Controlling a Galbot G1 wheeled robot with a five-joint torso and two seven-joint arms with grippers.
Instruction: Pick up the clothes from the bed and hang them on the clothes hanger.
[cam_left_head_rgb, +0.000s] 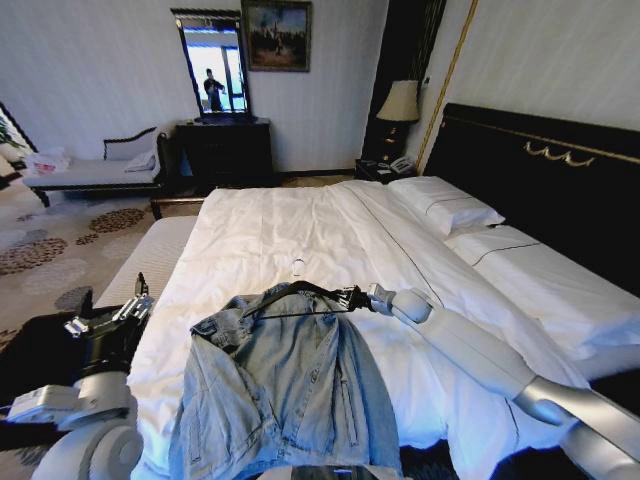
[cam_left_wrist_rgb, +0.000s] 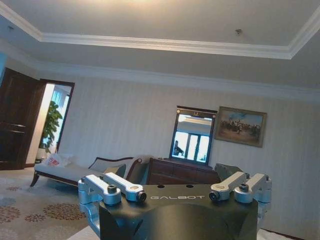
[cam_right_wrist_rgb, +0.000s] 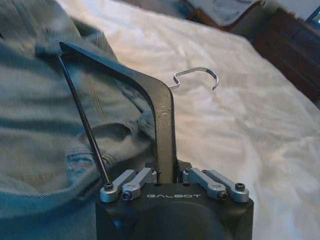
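Note:
A blue denim jacket (cam_left_head_rgb: 280, 390) lies spread, collar away from me, on the near end of the white bed (cam_left_head_rgb: 290, 230). The black clothes hanger (cam_left_head_rgb: 290, 298) rests over its collar, metal hook (cam_left_head_rgb: 297, 267) pointing up the bed. My right gripper (cam_left_head_rgb: 355, 298) is shut on the hanger's right arm. In the right wrist view the gripper (cam_right_wrist_rgb: 167, 179) clamps that arm, and the clothes hanger (cam_right_wrist_rgb: 150, 95) reaches its far tip to the jacket (cam_right_wrist_rgb: 35, 125). My left gripper (cam_left_head_rgb: 125, 310) is raised beside the bed's left edge. In its wrist view the left gripper (cam_left_wrist_rgb: 175, 196) is open and holds nothing.
A pale padded bench (cam_left_head_rgb: 150, 255) runs along the bed's left side. Pillows (cam_left_head_rgb: 440, 205) and a black headboard (cam_left_head_rgb: 540, 170) lie to the right. A dark dresser with mirror (cam_left_head_rgb: 225, 150), a chaise (cam_left_head_rgb: 90, 170) and a lamp (cam_left_head_rgb: 398, 105) stand at the far wall.

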